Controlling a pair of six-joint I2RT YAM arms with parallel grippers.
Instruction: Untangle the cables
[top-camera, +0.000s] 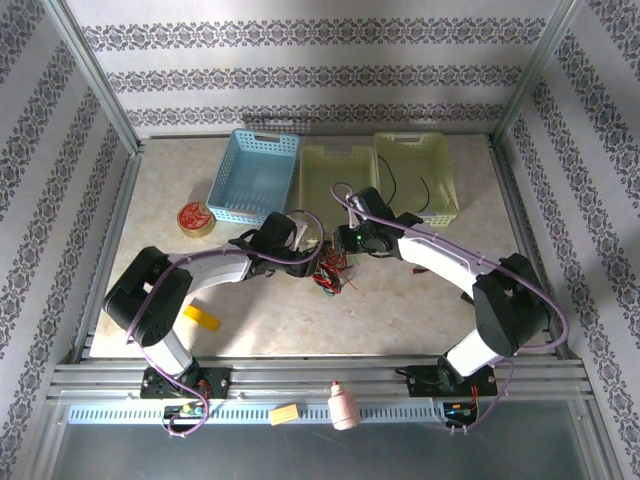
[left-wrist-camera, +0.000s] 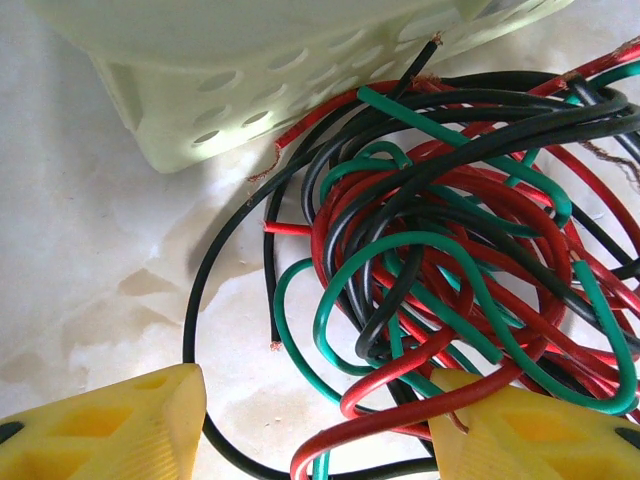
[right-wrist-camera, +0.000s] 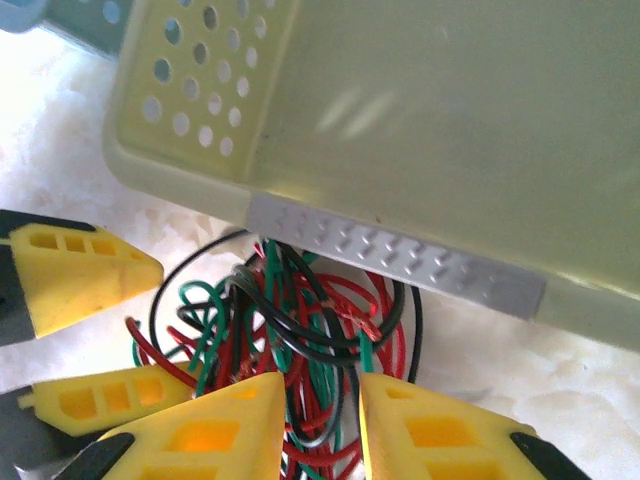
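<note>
The cables (top-camera: 333, 272) lie as one red, green and black tangle on the table, just in front of the pale yellow basket (top-camera: 338, 175). My left gripper (left-wrist-camera: 320, 440) is open and low over the tangle (left-wrist-camera: 450, 250); a black loop and red strands run between its yellow fingers (left-wrist-camera: 100, 430), and some strands cross the right one. My right gripper (right-wrist-camera: 322, 430) reaches in from the other side, partly open above the cables (right-wrist-camera: 300, 320), with nothing held between its fingers. In the top view the two grippers (top-camera: 308, 258) (top-camera: 342, 248) nearly meet.
The yellow basket's wall (right-wrist-camera: 400, 130) stands right behind the tangle. A second yellow basket (top-camera: 440, 170) at the right holds two black wires (top-camera: 390, 180). A blue basket (top-camera: 255, 175), a roll of red tape (top-camera: 194, 218) and a yellow block (top-camera: 201, 317) are at the left.
</note>
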